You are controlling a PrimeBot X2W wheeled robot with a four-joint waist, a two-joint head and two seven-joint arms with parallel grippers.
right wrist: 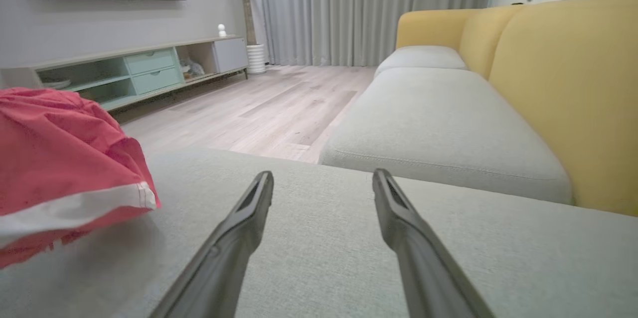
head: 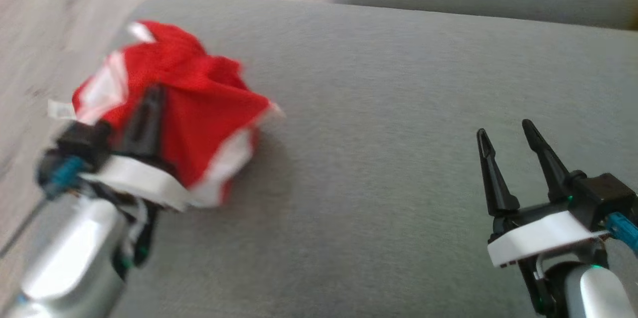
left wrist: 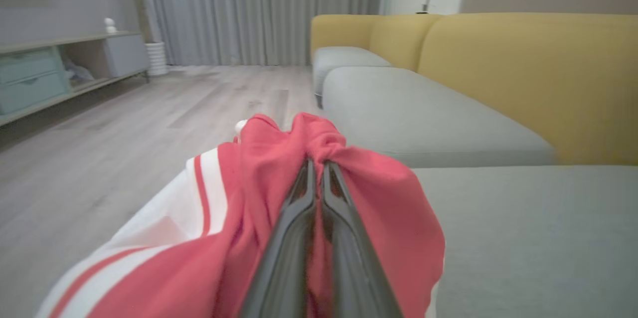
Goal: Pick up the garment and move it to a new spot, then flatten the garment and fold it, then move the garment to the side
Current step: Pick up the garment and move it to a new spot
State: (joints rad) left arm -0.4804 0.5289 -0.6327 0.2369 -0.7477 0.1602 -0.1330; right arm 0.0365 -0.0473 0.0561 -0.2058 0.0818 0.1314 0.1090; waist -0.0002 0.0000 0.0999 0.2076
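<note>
Nearest: the left gripper (left wrist: 317, 164), long dark fingers pressed together on a pinch of the red fabric garment with white stripes and hem (head: 199, 93); cloth drapes down both sides of the fingers and, in the head view, covers their tips. The garment sits bunched at the left corner of the broad grey fabric seat cushion (head: 398, 108), beside the pale wood-plank floor (head: 60, 19); cannot tell whether its underside touches the cushion. It has no clear long axis: a crumpled mound peaked at the pinch, striped white part toward the floor side, white hem toward the right. Over bare cushion, the right gripper (head: 503, 127) has its fingers spread wide and empty, well apart from the garment. Beyond: second grey seat cushion (right wrist: 438, 123), yellow sofa back (right wrist: 563, 83), grey curtains (right wrist: 369, 9), low shelf unit with mint drawers (right wrist: 149, 66).
</note>
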